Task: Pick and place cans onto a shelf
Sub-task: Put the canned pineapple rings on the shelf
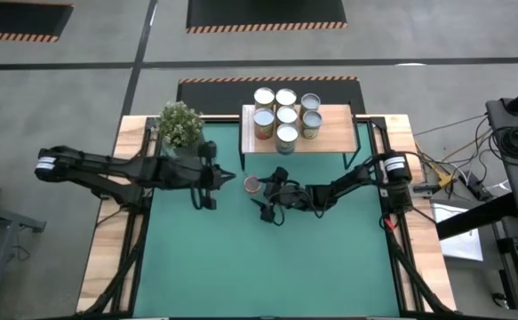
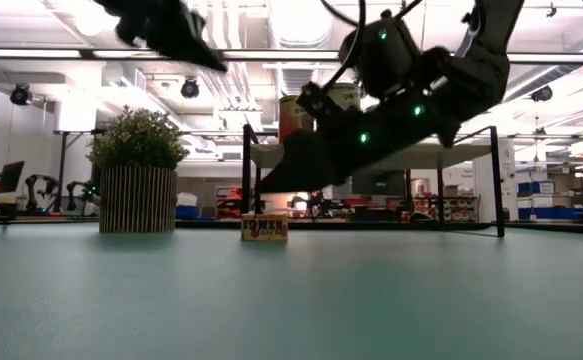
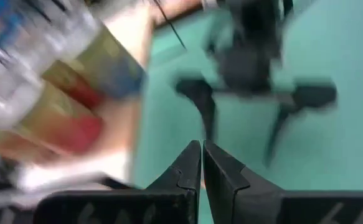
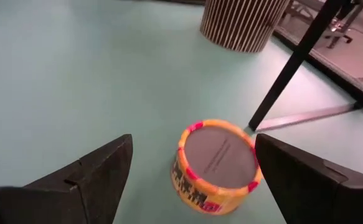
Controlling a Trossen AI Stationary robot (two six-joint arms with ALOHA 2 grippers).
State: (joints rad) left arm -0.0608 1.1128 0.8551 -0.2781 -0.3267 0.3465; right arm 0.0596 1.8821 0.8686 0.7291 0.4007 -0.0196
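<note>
On the green mat (image 1: 267, 267), lone can (image 4: 217, 165) upright, axis vertical, right gripper (image 4: 193, 180) spread wide, empty

Grey floor (image 1: 81, 80) surrounds the tabletop (image 1: 134, 133), whose wooden edges frame a green mat (image 1: 267, 267). On the floor at twelve o'clock lie dark mats (image 1: 267, 13) edged in orange-and-black hazard stripes (another sits at eleven). At three o'clock stands grey equipment (image 1: 516, 133) trailing cables. Seen level, a white ceiling (image 2: 271, 30) carries pipes and bright lamps; distant benches and blue bins (image 2: 561, 213) line the far wall.
</note>
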